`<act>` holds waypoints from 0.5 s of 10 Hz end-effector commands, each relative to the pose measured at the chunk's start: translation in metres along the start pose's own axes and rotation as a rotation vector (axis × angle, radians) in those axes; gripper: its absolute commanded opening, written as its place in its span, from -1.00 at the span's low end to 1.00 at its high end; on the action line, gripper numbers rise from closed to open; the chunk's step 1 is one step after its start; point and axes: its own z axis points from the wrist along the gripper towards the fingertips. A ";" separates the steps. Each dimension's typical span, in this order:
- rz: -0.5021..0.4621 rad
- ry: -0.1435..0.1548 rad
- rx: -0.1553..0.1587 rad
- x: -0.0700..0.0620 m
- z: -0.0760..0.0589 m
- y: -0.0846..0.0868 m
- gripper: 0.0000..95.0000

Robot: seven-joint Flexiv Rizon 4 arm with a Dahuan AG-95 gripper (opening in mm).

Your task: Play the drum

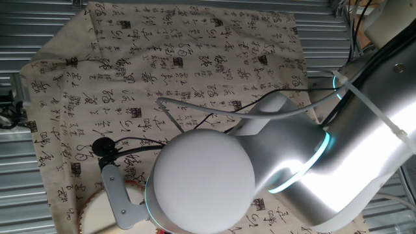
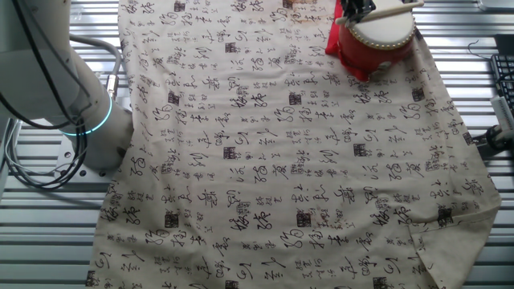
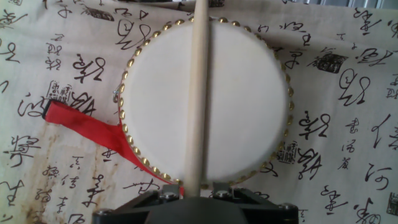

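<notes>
The small round drum [image 3: 205, 102] with its cream-white skin head and rim of brass studs sits on the beige cloth printed with black calligraphy [image 3: 348, 124], filling the middle of the hand view. A pale wooden stick [image 3: 196, 93] runs straight up the picture across the skin, just left of its centre, from the black gripper [image 3: 199, 202] at the bottom edge to beyond the far rim. The jaws are closed on the stick, which comes out of the gripper body. A red ribbon [image 3: 87, 127] trails from the drum's lower left side onto the cloth.

In the other fixed view the drum [image 2: 377, 40], red-walled, stands near the far right corner of the cloth [image 2: 265, 160], close to the cloth's top edge and right border. The stick [image 2: 393, 11] lies over its head. The wide stretch of cloth toward the camera carries nothing, and ribbed metal table [image 2: 48, 225] shows on both sides.

In 1 fixed view the silver arm [image 1: 273, 169] blocks most of the drum [image 1: 97, 214], which peeks out at the bottom left by the cloth's edge.
</notes>
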 end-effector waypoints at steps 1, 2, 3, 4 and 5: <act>-0.001 0.006 -0.001 0.000 -0.002 0.000 -1.00; -0.002 0.009 -0.001 0.000 -0.004 0.001 -1.00; -0.002 0.015 -0.001 0.000 -0.007 0.001 -1.00; -0.001 0.017 -0.002 0.000 -0.009 0.001 -1.00; -0.001 0.020 -0.001 0.000 -0.013 0.002 -1.00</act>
